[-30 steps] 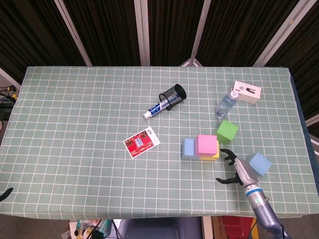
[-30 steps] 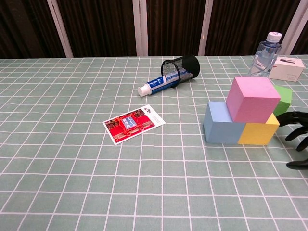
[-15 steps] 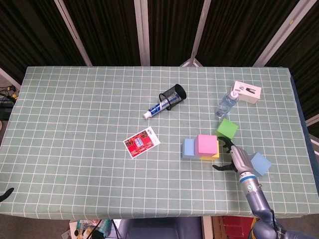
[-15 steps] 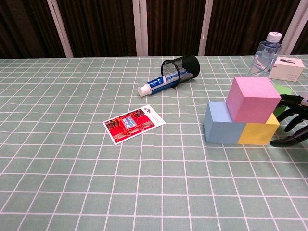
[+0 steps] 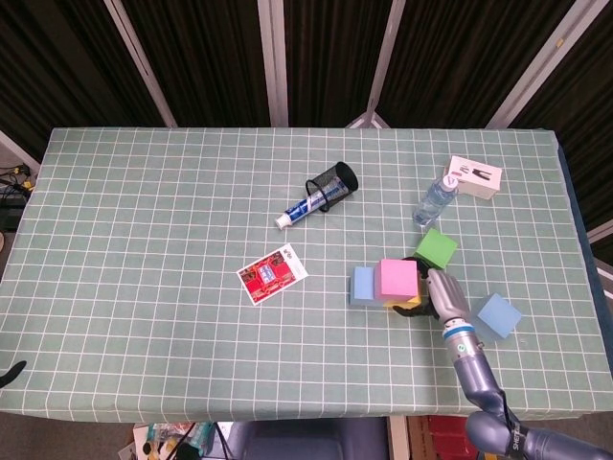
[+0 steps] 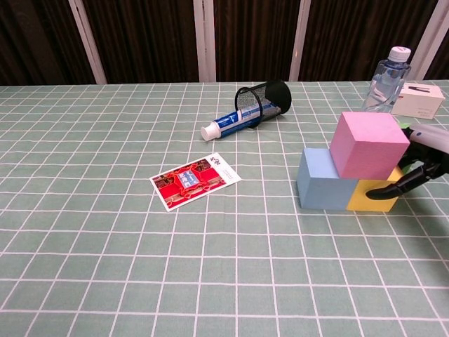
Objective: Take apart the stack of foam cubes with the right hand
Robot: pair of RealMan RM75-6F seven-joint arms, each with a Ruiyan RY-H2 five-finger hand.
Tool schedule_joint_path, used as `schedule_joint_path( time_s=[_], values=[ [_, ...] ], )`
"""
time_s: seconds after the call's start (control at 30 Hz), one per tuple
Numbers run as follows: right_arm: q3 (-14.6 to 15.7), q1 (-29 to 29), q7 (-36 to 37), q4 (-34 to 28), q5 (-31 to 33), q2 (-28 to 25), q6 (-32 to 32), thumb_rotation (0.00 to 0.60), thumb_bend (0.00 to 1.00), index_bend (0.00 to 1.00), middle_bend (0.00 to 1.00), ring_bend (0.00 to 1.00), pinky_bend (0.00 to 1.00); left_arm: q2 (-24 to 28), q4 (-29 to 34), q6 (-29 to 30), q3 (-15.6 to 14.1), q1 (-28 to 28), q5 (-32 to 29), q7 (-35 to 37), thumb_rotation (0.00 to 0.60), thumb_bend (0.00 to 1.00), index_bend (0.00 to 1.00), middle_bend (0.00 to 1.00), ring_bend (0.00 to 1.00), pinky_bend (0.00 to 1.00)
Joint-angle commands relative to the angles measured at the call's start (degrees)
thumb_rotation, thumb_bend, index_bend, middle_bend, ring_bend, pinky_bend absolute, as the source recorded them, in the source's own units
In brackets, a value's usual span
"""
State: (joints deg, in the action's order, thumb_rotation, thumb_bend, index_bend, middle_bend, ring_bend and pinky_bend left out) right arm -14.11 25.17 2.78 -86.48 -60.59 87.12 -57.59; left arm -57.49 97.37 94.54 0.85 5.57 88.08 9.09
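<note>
The stack stands right of centre: a pink cube (image 5: pixel 397 279) (image 6: pixel 369 145) rests on a grey-blue cube (image 5: pixel 363 285) (image 6: pixel 323 188) and a yellow cube (image 5: pixel 402 304) (image 6: pixel 372 198). My right hand (image 5: pixel 436 292) (image 6: pixel 421 165) is at the stack's right end, fingers spread. Its thumb lies across the yellow cube's front face and its other fingers reach behind the pink cube. No cube is lifted. Only a dark tip of my left hand (image 5: pixel 10 373) shows at the head view's lower left edge.
A green cube (image 5: pixel 436 249) sits just behind the hand and a light blue cube (image 5: pixel 499 315) to its right. Further back are a water bottle (image 5: pixel 433 202), a white box (image 5: pixel 475 177), a tipped mesh cup (image 5: pixel 331 185) with a toothpaste tube (image 5: pixel 302 209), and a red card (image 5: pixel 273 273) at left.
My right hand has moved left and forward from open table to the stack's right end, bringing its thumb onto the yellow cube's front. The cubes have not shifted.
</note>
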Motion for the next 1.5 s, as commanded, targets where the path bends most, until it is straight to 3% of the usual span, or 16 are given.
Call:
schedule_joint_path(
  time_s=[0.03,0.27,0.47,0.57,1.03,1.27,1.5],
  values=[
    [-0.2,0.1,-0.6,0.4,0.5,0.4,-0.6,0.600,0.10,0.37,0.40,0.30,0.28,0.0,0.0,0.0,0.0,0.0,0.1,0.1,0.600,0.18,0.17,0.00,0.00,0.00],
    [0.5,0.0,-1.5,1.8,1.3,1.2,-0.9,0.600,0.10,0.40,0.46,0.31,0.27,-0.1,0.1,-0.1,-0.1,-0.1,0.2,-0.5,0.600,0.18,0.17,0.00,0.00,0.00],
    [1.0,-0.2,-1.4,2.6,0.6,1.4,-1.5,0.600,0.10,0.45,0.59,0.40,0.27,-0.2,0.2,-0.2,-0.3,-0.1,0.5,-0.9,0.600,0.18,0.17,0.00,0.00,0.00],
    [0.7,-0.6,-1.1,2.6,-0.1,1.1,-2.8,0.600,0.10,0.45,0.60,0.41,0.27,-0.2,0.2,-0.3,-0.3,-0.2,0.4,-0.9,0.600,0.18,0.17,0.00,0.00,0.00],
    [-8.3,-3.3,6.9,1.5,7.6,-8.5,-3.6,0.600,0.10,0.45,0.60,0.41,0.27,-0.1,0.1,0.0,-0.5,-0.1,0.8,-0.6,0.600,0.18,0.17,0.01,0.00,0.00],
    [-9.2,-5.0,10.5,0.1,6.5,-12.3,-3.6,0.600,0.10,0.45,0.60,0.41,0.26,-0.6,0.4,-0.5,-0.6,-0.3,1.0,-1.9,0.600,0.18,0.17,0.01,0.00,0.00],
    [-9.4,-5.2,11.2,-8.0,2.4,-15.5,-5.2,0.600,0.10,0.45,0.60,0.41,0.26,-0.4,0.4,-0.4,-0.8,-0.3,1.3,-1.8,0.600,0.18,0.17,0.01,0.00,0.00]
  ],
)
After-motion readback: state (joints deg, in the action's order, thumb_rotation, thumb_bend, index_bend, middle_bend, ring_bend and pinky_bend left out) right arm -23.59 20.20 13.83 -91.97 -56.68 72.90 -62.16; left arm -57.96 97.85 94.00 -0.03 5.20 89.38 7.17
